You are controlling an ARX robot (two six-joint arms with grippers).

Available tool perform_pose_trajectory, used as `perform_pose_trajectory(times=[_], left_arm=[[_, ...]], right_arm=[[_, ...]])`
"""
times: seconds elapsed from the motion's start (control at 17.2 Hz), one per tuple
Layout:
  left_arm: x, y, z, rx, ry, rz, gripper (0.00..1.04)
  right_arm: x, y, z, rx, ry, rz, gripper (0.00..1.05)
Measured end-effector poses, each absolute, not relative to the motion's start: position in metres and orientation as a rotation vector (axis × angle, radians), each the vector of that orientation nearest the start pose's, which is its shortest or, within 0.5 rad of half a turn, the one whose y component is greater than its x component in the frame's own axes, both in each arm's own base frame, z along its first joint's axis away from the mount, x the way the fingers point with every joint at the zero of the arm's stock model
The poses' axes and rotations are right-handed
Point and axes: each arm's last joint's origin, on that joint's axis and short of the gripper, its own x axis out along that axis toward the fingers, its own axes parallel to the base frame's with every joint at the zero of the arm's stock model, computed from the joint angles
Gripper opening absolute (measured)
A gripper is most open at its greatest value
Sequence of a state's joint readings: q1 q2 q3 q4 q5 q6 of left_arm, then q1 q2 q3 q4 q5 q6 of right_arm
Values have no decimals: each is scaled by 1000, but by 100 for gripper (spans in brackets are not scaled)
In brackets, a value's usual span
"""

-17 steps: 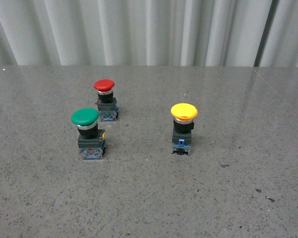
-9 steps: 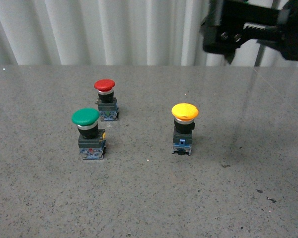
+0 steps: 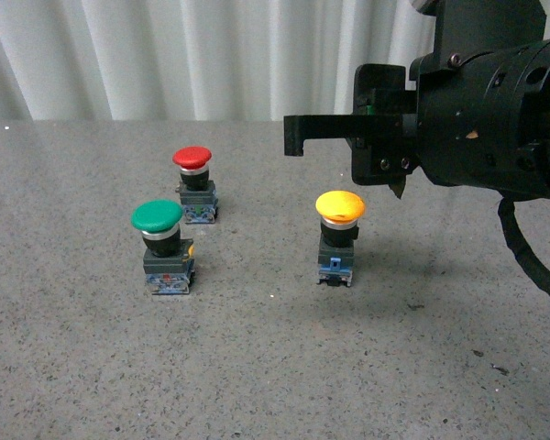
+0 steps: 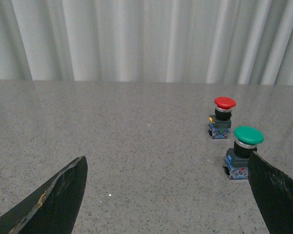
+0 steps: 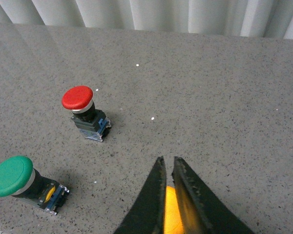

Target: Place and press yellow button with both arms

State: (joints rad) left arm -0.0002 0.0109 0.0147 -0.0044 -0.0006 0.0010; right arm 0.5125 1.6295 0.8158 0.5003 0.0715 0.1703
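The yellow button (image 3: 340, 205) stands upright on the grey table (image 3: 275, 367), right of centre. My right gripper (image 3: 295, 139) is shut and empty. Its fingers point down, their tips above and to the right of the yellow cap, without touching it. In the right wrist view the shut gripper (image 5: 167, 161) points down over the button, and a strip of yellow cap (image 5: 170, 209) shows in the narrow gap between the fingers. My left gripper (image 4: 167, 157) is open wide and empty, low over bare table. The left arm is out of the front view.
A green-capped button (image 3: 157, 216) stands at the left and a red-capped button (image 3: 192, 157) behind it. Both show in the left wrist view, green (image 4: 248, 135) beside one finger and red (image 4: 224, 103) farther off, and in the right wrist view (image 5: 10, 175) (image 5: 77, 97). White curtains hang behind the table.
My right arm has come in from the upper right and moved down and left, so its shut fingers now point down near the yellow button. The buttons have not moved.
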Motion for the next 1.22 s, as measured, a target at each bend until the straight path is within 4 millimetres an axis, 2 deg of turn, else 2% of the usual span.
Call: perform_pose_trajectory(times=[0.06,0.12,0.35,0.52,1.22], left_arm=[[97,0,167,1,1,0,98],[97,0,167,1,1,0,98],[97,0,167,1,1,0,98],[97,0,167,1,1,0,98],[97,0,167,1,1,0,98]], right_arm=[[297,167,198,68,344,414,4],[297,170,195,60,350,419,2],[298,177,187,53,365,431,2],[304,175,181,50,378,415,2],[304,176,164,35,427,409,2]])
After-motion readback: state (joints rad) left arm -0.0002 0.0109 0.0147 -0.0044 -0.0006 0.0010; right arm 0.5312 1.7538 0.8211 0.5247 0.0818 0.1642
